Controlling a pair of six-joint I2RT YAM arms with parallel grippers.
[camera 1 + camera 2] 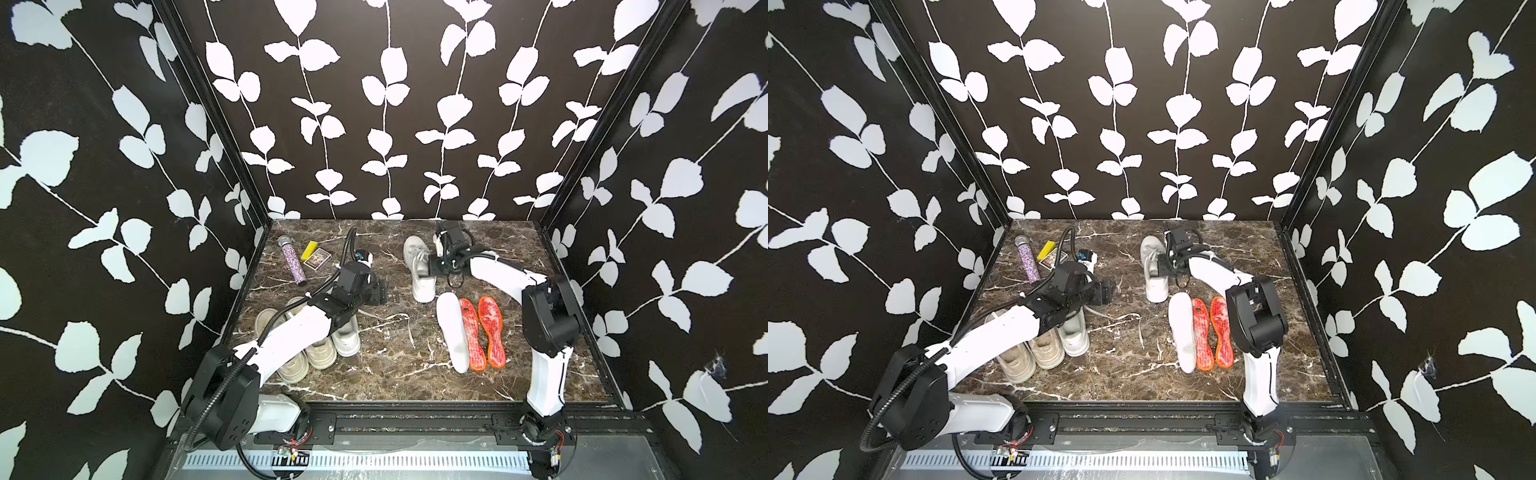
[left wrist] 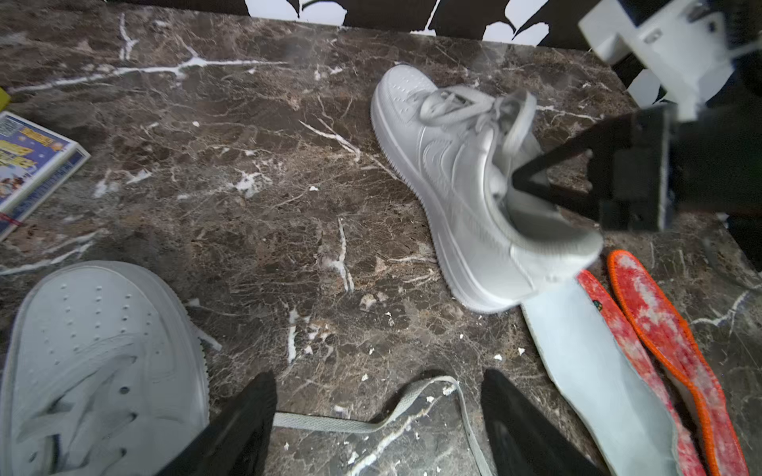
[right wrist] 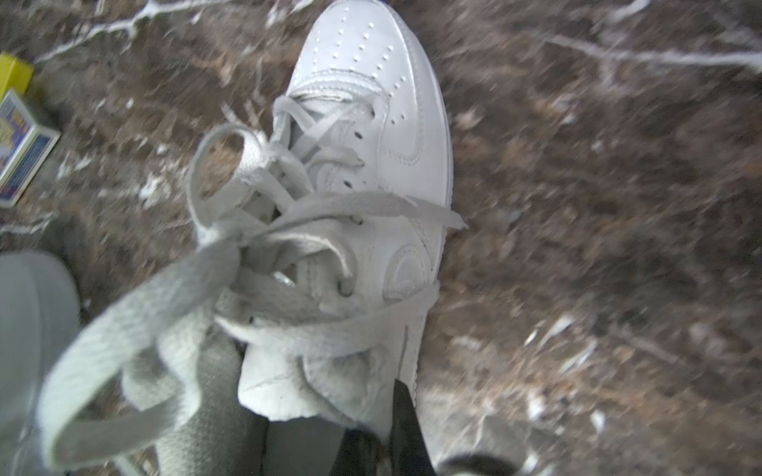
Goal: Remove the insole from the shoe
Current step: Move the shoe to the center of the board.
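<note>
A white laced shoe lies at the back of the marble table, toe toward the rear wall. My right gripper reaches into its opening, shut, with the black fingers pressed together against the fuzzy inner lining by the side wall. What sits between them is hidden. The insole inside this shoe does not show clearly. My left gripper hovers open to the shoe's left, holding nothing, above a loose lace.
Three loose insoles lie in front of the shoe: a white one and two red-orange ones. Three pale shoes stand under my left arm. A glittery microphone, a yellow box and a card box sit back left.
</note>
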